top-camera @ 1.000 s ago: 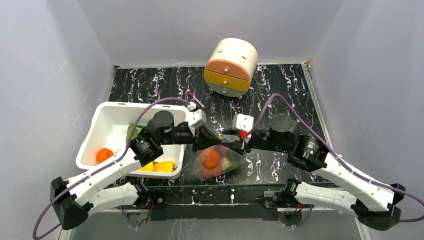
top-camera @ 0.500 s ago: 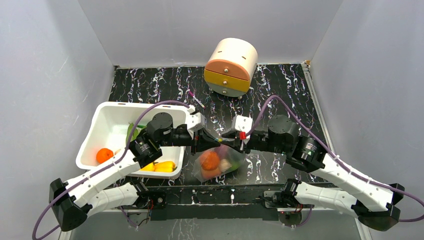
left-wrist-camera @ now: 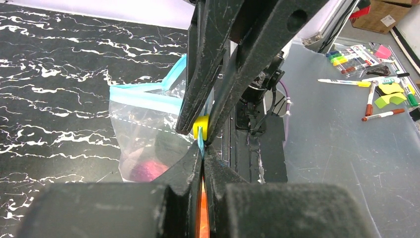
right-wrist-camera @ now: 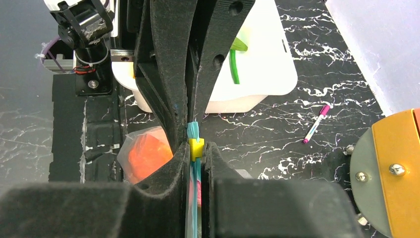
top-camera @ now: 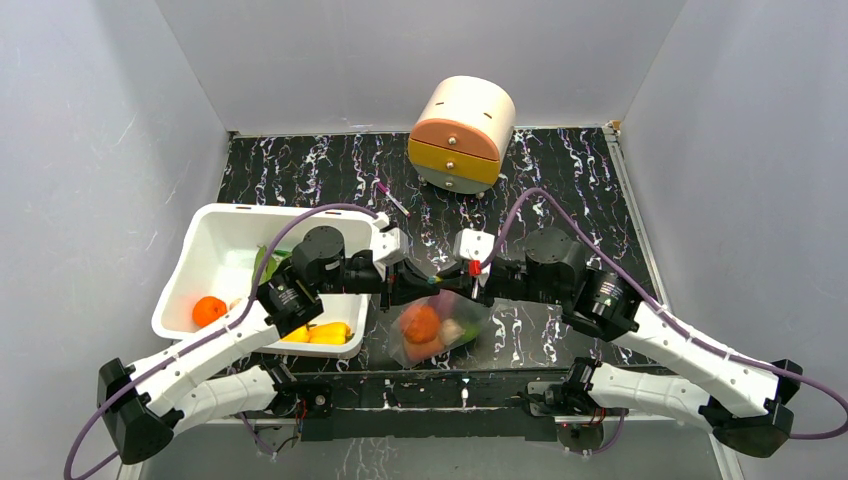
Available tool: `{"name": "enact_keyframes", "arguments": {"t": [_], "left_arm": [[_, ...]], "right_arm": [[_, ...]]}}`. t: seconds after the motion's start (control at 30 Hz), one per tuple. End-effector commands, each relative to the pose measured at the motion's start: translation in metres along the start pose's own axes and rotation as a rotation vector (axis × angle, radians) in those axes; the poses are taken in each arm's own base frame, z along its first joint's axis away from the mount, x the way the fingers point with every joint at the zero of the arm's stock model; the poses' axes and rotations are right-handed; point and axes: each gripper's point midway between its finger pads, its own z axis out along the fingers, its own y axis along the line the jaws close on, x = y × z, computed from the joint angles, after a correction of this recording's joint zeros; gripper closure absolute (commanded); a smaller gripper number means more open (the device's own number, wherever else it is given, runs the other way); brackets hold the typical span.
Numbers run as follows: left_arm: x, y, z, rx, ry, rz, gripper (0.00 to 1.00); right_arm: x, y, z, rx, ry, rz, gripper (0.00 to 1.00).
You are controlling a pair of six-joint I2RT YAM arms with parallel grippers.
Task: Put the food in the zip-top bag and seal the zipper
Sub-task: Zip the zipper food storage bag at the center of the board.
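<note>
The zip-top bag (top-camera: 432,326) hangs just above the table near its front edge. It holds orange and pink food (top-camera: 421,322). My left gripper (top-camera: 418,283) is shut on the end of the zipper (left-wrist-camera: 148,99), a blue-green strip. In the left wrist view its fingertips (left-wrist-camera: 202,151) pinch the strip just below the yellow piece (left-wrist-camera: 200,126). My right gripper (top-camera: 446,285) faces it tip to tip. Its jaws (right-wrist-camera: 197,148) are closed on the yellow piece (right-wrist-camera: 196,147). More food lies in the white tub (top-camera: 205,232): an orange fruit (top-camera: 208,310), yellow peppers (top-camera: 325,332) and a green leaf (top-camera: 265,262).
A round tan drawer unit (top-camera: 462,135) stands at the back of the black marbled table (top-camera: 560,190). A pink pen (top-camera: 392,198) lies between it and the tub. The tub sits close to my left arm. Grey walls enclose both sides.
My right gripper has barely moved beside the left one and its jaws have closed onto the yellow piece. The left arm and the bag have barely moved.
</note>
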Motion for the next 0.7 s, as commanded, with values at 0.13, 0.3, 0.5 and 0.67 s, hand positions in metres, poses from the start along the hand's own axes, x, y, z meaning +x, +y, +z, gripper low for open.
{"name": "enact_keyframes", "arguments": {"t": [0.13, 0.3, 0.5, 0.67], "left_arm": [[-0.017, -0.018, -0.017, 0.032, -0.080, 0.104, 1.00], [-0.012, -0.016, -0.026, -0.012, -0.103, 0.136, 1.00], [-0.010, -0.019, -0.025, 0.004, -0.104, 0.131, 1.00], [-0.015, -0.023, -0.026, 0.023, -0.114, 0.142, 1.00]], "right_arm": [[-0.008, -0.001, -0.013, 0.016, -0.029, -0.038, 1.00], [0.011, 0.005, -0.020, 0.006, 0.039, -0.029, 1.00], [0.022, 0.010, -0.021, -0.006, 0.061, -0.003, 1.00], [0.014, 0.010, -0.020, -0.008, 0.040, -0.007, 1.00]]}}
